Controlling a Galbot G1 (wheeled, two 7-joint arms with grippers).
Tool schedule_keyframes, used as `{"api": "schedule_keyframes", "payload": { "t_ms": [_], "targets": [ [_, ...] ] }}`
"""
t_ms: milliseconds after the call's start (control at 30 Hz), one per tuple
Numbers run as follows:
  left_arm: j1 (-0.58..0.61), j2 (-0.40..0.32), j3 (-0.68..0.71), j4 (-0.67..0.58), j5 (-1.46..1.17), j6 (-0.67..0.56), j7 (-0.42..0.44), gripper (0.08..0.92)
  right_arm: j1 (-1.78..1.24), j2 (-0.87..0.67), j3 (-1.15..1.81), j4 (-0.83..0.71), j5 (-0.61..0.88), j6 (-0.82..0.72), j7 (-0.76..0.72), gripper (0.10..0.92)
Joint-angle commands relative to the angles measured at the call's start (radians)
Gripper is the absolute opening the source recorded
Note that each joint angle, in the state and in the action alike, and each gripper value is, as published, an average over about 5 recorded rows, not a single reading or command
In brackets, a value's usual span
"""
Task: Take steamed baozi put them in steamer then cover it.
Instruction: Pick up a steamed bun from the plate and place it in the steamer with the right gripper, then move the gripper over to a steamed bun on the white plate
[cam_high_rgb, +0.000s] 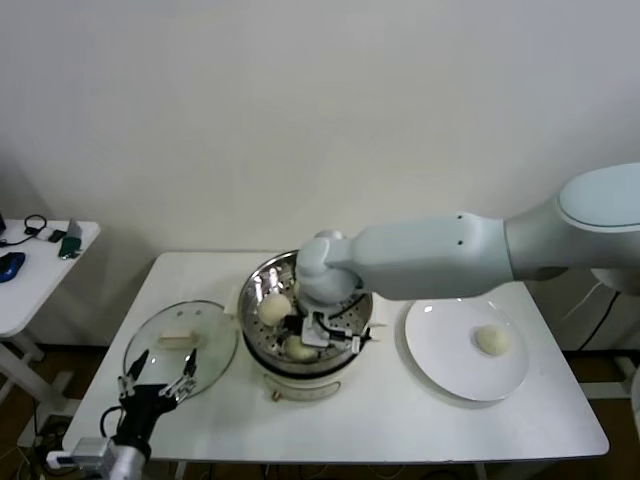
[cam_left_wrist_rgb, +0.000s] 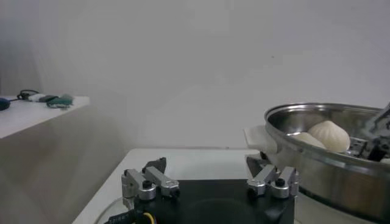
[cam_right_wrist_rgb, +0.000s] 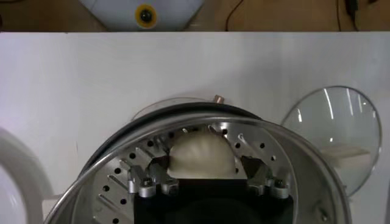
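A: So, where are our buns?

B: We can see 3 steamed baozi (cam_high_rgb: 275, 308) in the steamer (cam_high_rgb: 262, 278), sitting on the tray with holes. 1 more bun (cam_high_rgb: 491, 340) sits alone on the white plate (cam_high_rgb: 440, 370), on the right side of the table (cam_high_rgb: 400, 420).

A: And which hand is nearer to that last bun?

B: Our right gripper (cam_high_rgb: 318, 335) is. It hangs low inside the pot, and the plate lies just to the right of the pot. Our left gripper (cam_high_rgb: 158, 374) is on the far side, so the right arm looks like the one for that bun.

A: Is the right gripper holding anything?

B: From its own camera we see a bun (cam_right_wrist_rgb: 201, 155) sitting on the tray between the 2 fingers (cam_right_wrist_rgb: 159, 182). The fingers stand a bit out from its sides, so we think the jaws are spread and the bun is let go. We cannot tell for sure that no finger touches it.

A: What about the cover?

B: The glass cover (cam_high_rgb: 215, 335) lies flat on the table, just left of the steamer, with its cream handle facing up. Our left gripper hovers over its near edge, jaws wide apart, holding nothing.

A: So the left hand is nearer to the lid?

B: Yes. The pot lies to the right of it, so we guess the lid would go that way once the last bun is in.
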Motion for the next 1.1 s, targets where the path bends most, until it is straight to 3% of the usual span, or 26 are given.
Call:
{"api": "schedule_keyframes", "payload": {
  "t_ms": [33, 133, 333, 500, 633, 833, 1100],
  "targets": [
    [0.000, -0.001, 0.001, 0.000, 0.001, -0.001, 0.001, 0.823, 0.027, -0.027, 0.028, -0.009, 0.036, 0.019, -0.015, 0.815],
    [0.000, -0.002, 0.002, -0.002, 0.004, 0.000, 0.001, 0.823, 0.104, -0.080, 0.040, -0.017, 0.133, 0.049, -0.111, 0.822],
    [-0.003, 0.004, -0.002, 0.001, 0.003, 0.001, 0.002, 0.823, 0.307, -0.234, -0.009, -0.107, 0.474, 0.070, -0.342, 0.823],
    [-0.010, 0.005, 0.001, 0.006, 0.002, 0.002, 0.003, 0.823, 0.417, -0.384, -0.121, -0.222, 0.628, 0.000, -0.381, 0.823],
    [-0.015, 0.006, 0.008, 0.007, 0.002, 0.004, 0.004, 0.823, 0.446, -0.530, -0.257, -0.262, 0.628, -0.113, -0.314, 0.823],
    [-0.030, 0.011, 0.015, 0.012, 0.000, 0.008, 0.008, 0.823, 0.389, -0.740, -0.361, -0.189, 0.590, -0.258, -0.239, 0.823],
    [-0.038, 0.012, 0.018, 0.025, 0.000, 0.007, 0.008, 0.823, 0.136, -0.831, -0.264, -0.218, 0.358, -0.272, -0.161, 0.823]
  ]
}}
